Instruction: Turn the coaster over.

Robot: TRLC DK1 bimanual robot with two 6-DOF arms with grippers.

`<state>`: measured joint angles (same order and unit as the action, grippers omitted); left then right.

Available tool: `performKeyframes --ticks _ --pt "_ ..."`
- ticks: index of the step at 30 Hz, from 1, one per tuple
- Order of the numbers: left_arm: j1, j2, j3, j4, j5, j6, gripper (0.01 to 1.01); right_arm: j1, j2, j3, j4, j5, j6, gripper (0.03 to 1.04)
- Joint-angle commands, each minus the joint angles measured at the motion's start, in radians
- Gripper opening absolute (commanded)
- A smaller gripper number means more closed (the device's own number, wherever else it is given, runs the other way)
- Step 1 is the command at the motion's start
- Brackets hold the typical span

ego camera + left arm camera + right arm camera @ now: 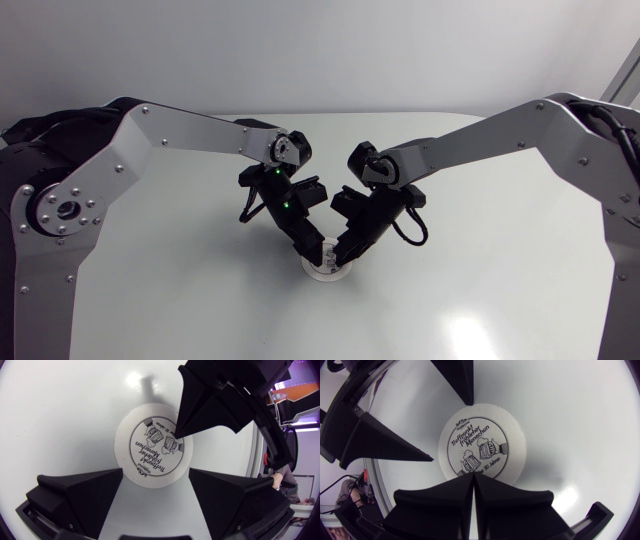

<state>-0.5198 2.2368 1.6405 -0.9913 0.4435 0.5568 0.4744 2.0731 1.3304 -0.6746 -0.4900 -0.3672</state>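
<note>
Right gripper (473,476), clenched empty, is pressing the coaster (480,445); left gripper (155,474) is hanging released. We are risking it skidding, not tipping.

Black lettering (156,454) on the coaster (125,442)

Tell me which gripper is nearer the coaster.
Right, narrowly. The right gripper is shut, with its tip over the printed face of the coaster. The left gripper is open on the opposite side, its fingers spread at the rim.
</note>
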Motion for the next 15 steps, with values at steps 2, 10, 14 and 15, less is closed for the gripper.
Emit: performKeyframes --ticks 2,10,14,15 --pt "0.014 0.064 -0.025 -0.037 0.003 0.011 0.915 0.032 0.053 -0.031 -0.011 0.018 -0.007 0.04" --pt "0.044 0.040 -0.108 -0.035 -0.002 0.048 0.913 0.067 0.119 0.102 -0.065 0.018 -0.003 0.04" --pt "0.050 0.018 -0.166 -0.024 -0.003 0.061 0.913 0.067 0.162 0.188 -0.095 0.019 0.004 0.04" --pt "0.050 0.012 -0.179 -0.026 -0.003 0.066 0.913 0.066 0.171 0.205 -0.100 0.021 0.004 0.04"
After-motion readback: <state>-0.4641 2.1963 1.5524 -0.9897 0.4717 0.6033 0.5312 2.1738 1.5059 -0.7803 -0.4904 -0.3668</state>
